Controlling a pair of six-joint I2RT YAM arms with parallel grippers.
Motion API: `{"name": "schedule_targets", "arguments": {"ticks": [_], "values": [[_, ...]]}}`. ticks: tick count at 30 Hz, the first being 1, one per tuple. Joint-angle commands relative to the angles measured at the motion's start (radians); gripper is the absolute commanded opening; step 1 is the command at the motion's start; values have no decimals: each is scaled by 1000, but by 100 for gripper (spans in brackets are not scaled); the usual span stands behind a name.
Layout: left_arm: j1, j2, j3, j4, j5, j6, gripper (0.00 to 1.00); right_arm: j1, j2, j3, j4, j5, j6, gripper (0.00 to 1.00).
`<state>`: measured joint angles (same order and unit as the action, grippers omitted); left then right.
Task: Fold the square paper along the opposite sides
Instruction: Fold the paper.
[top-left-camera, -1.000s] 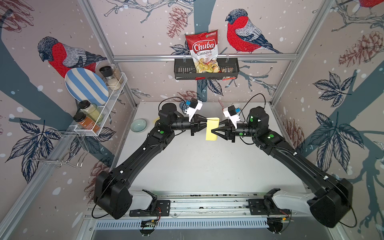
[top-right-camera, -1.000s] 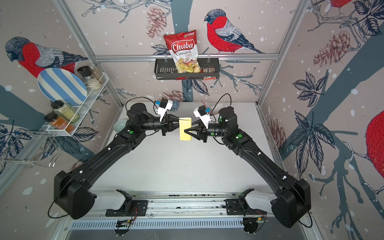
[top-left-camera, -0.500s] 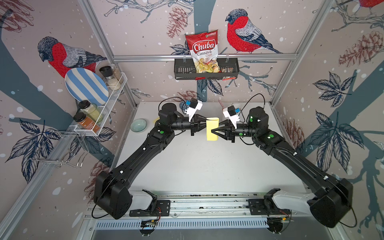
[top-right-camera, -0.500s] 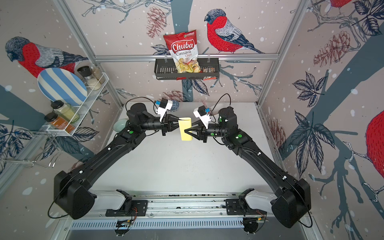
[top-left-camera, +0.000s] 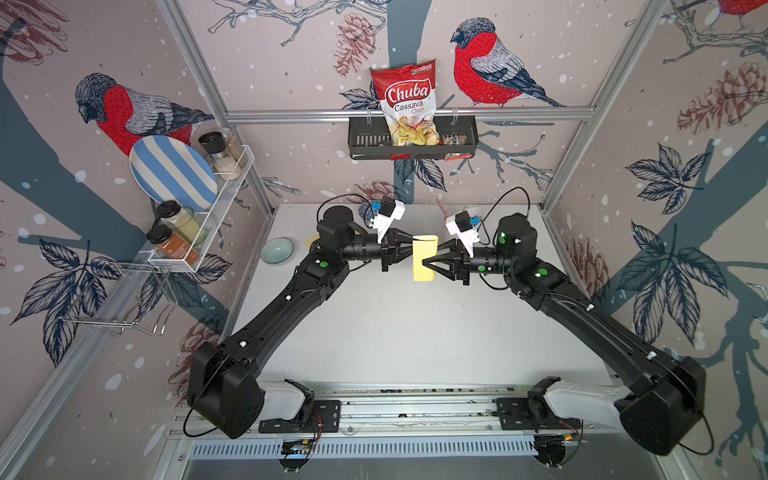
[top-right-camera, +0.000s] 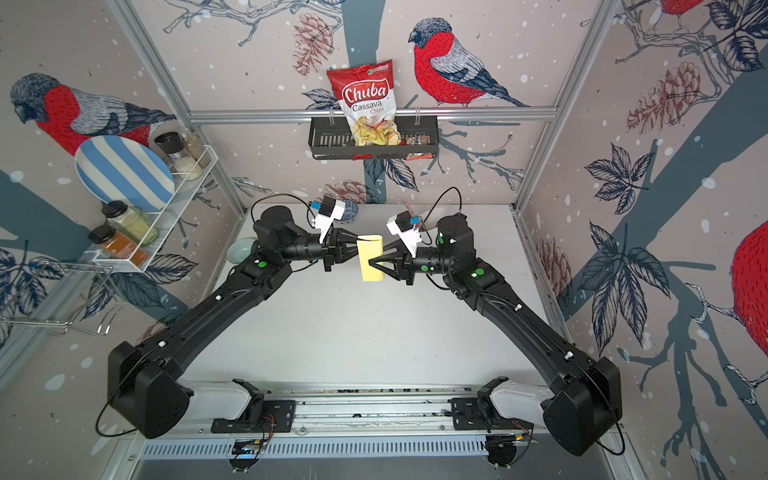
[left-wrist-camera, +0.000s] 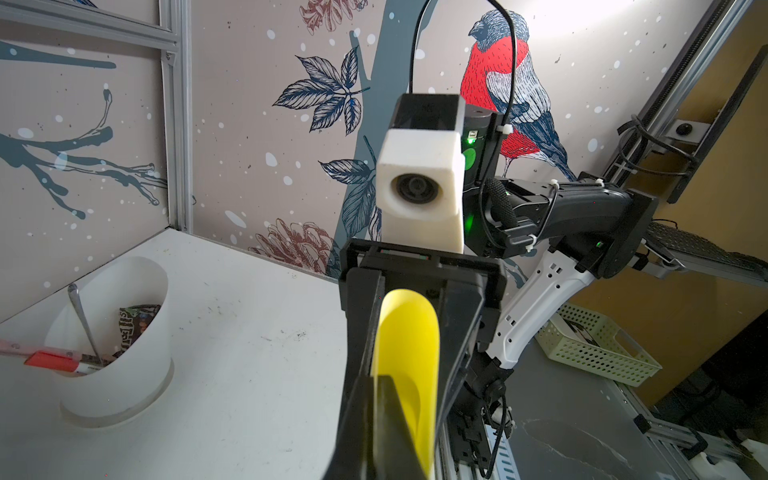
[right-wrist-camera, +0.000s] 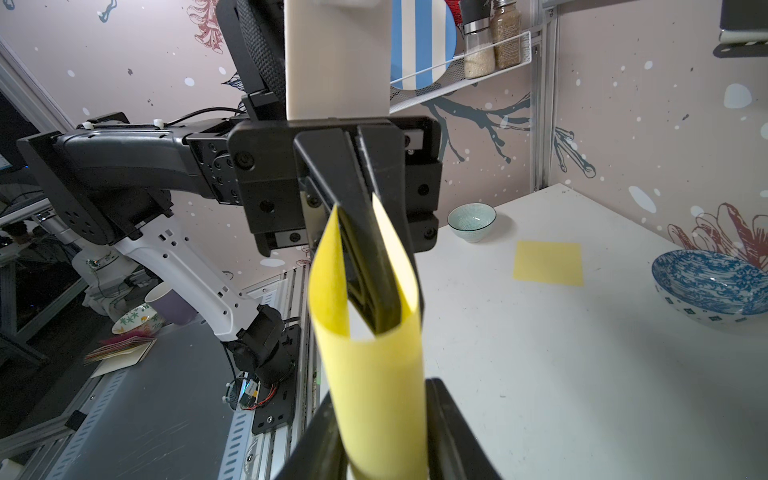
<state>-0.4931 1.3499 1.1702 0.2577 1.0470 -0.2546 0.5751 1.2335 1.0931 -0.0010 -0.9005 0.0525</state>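
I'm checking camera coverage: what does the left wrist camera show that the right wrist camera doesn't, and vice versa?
Only the left wrist view: a white tub holding a metal-handled utensil and a wrapper, and a green basket beyond the table. Only the right wrist view: a second yellow sheet lying flat, a small bowl, a blue patterned bowl and a striped plate. Both: the curled yellow paper, held by the left gripper.

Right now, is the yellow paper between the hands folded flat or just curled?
Just curled: the yellow paper makes a rounded open loop, no sharp crease.
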Motion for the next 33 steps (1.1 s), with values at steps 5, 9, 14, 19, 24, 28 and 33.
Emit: {"name": "schedule_targets", "arguments": {"ticks": [5,9,14,19,24,28,33], "values": [[1,-3,3,6,13,17,0,2,0,1,27,0,5,32],[1,-1,2,6,13,17,0,2,0,2,29,-1,6,32],[1,-1,2,8,13,15,0,2,-5,1,37,-3,9,33],[1,-1,2,8,13,17,0,2,-8,-1,41,-7,10,33],[1,0,2,8,13,17,0,2,-4,-1,42,-6,12,33],[1,2,3,8,13,16,0,2,-5,-1,47,-7,13,32],[1,0,2,8,13,16,0,2,-3,-2,44,-7,12,32]]}}
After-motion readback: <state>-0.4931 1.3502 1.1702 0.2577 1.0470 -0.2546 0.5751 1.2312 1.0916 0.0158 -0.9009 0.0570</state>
